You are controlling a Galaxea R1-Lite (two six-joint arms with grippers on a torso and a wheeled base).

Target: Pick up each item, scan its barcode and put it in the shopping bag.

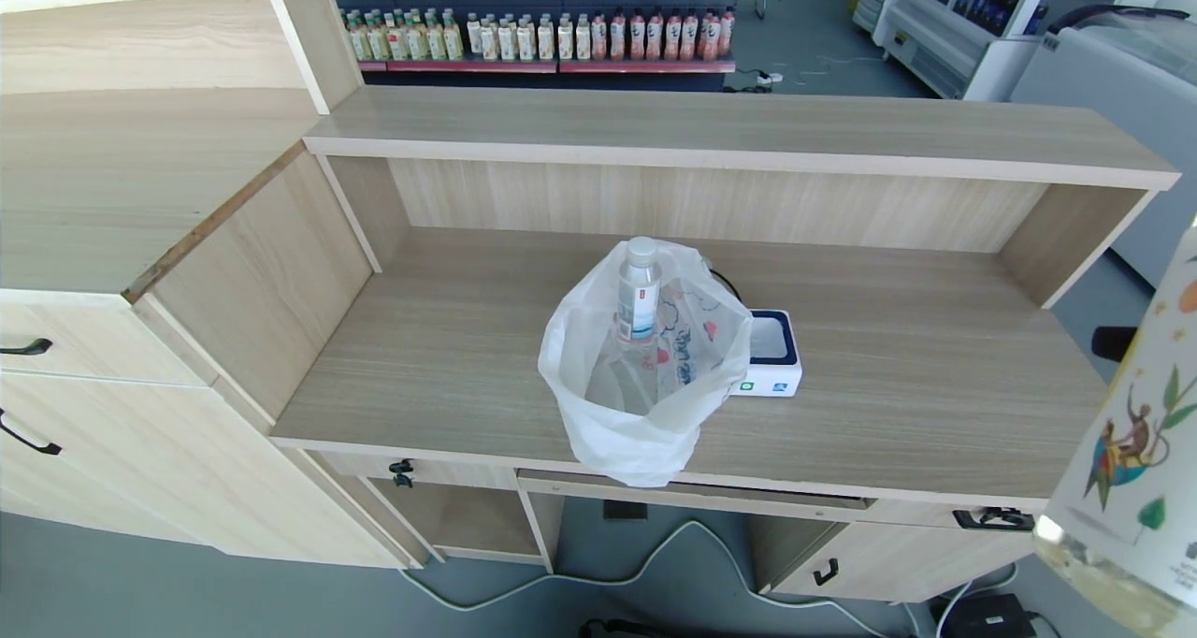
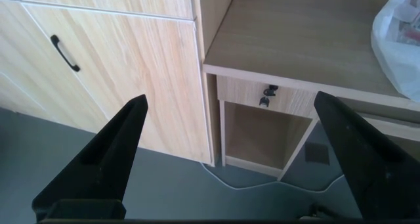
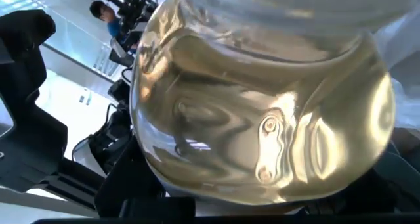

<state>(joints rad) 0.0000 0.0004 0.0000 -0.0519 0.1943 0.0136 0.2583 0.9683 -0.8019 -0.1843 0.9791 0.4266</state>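
Drink bottle (image 1: 1136,432) was held raised at near right, clamped in the right gripper (image 3: 197,211) — presumably staged for the scanner (image 1: 774,353) just right of the shopping bag (image 1: 645,413) — while the left gripper (image 2: 230,99) was noted wide open, unladen.

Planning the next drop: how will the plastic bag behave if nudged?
Likely floppy: the shopping bag is thin, crumpled film. Probably slides easily, its bottom overhanging the counter edge. The tall bottle standing inside may tip.
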